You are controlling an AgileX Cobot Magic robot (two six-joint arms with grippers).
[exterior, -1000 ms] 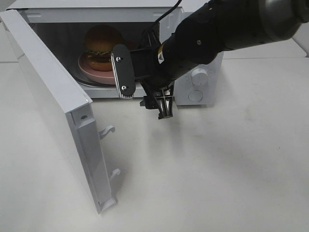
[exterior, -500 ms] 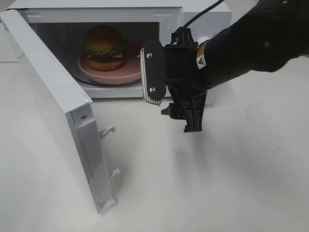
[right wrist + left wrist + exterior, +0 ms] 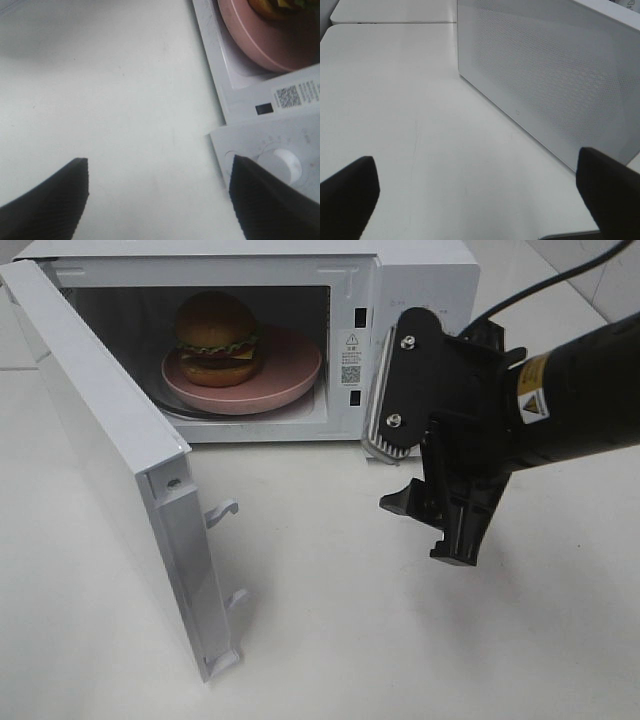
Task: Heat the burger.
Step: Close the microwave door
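Note:
The burger (image 3: 216, 332) has a golden-brown bun and sits on a pink plate (image 3: 290, 365) inside the open microwave (image 3: 425, 275). My right gripper (image 3: 425, 465) hangs open and empty in front of the microwave's control panel, to the right of the cavity and clear of the plate. The right wrist view shows its gripper (image 3: 157, 200) with jaws wide apart over the table, with the plate's rim (image 3: 265, 47), a sliver of the burger (image 3: 272, 4) and a white knob (image 3: 283, 165) beyond. My left gripper (image 3: 479, 200) is open and empty, facing the door's outer face (image 3: 555, 75).
The microwave door (image 3: 110, 440) stands swung out toward the front left, its latch hooks (image 3: 222, 510) sticking out. White tabletop (image 3: 350, 640) lies in front of the microwave. The left arm is out of the exterior view.
My right gripper has drawn back out of the microwave's mouth, moving right and toward the front. The burger and plate stay inside.

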